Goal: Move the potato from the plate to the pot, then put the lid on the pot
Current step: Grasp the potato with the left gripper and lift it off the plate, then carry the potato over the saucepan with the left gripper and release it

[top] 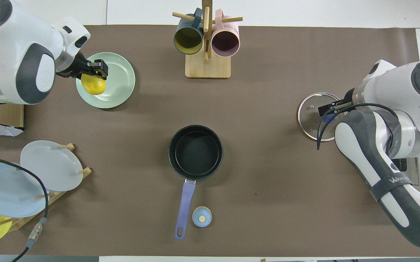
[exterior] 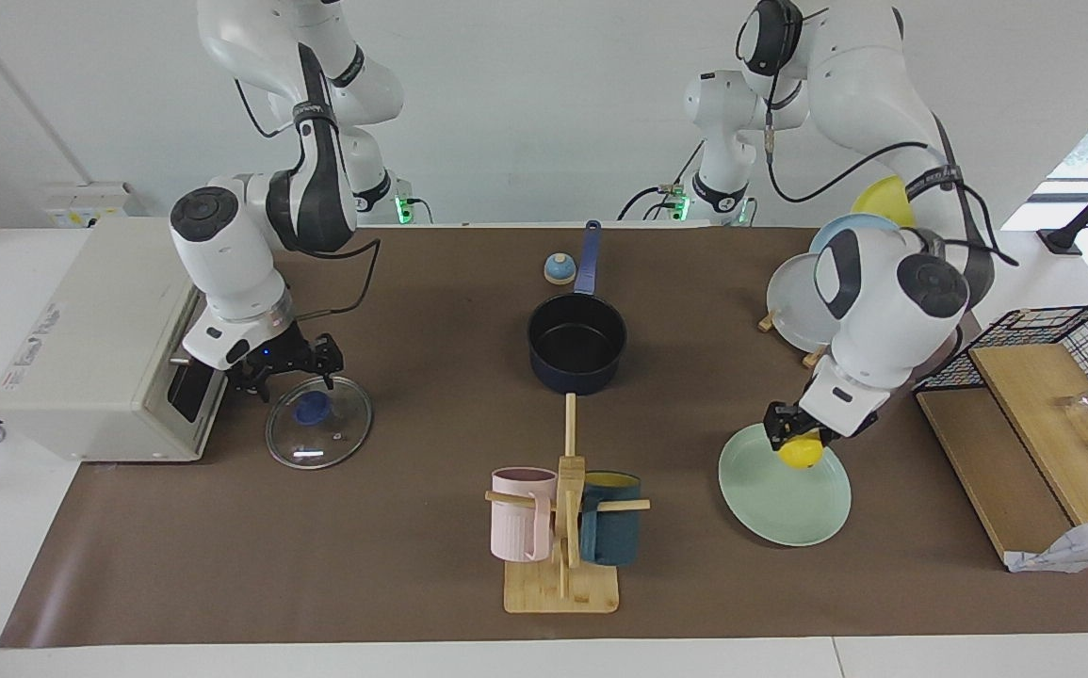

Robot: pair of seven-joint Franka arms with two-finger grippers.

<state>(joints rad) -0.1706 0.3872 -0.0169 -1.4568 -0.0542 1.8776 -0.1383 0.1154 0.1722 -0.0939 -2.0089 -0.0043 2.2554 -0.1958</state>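
Now the pot (exterior: pixel 576 341) sits in the middle of the desk, open and empty, with clear mat all around. The plate (exterior: pixel 779 504) lies toward the left arm's end. The lid (exterior: pixel 319 422) lies flat toward the right arm's end, under the right gripper (exterior: pixel 303 363); its grip cannot be told. The left gripper (exterior: pixel 793 435) clasps the potato (exterior: pixel 801 453) just over the plate.

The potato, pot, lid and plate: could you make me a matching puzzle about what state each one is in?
Things:
1. potato
2. pot
3. lid
4. plate

States:
A. flat on the table under the right gripper
B. empty, black inside
C. gripped by the left gripper
D. pale green, under the potato

Pairs: 1-C, 2-B, 3-A, 4-D
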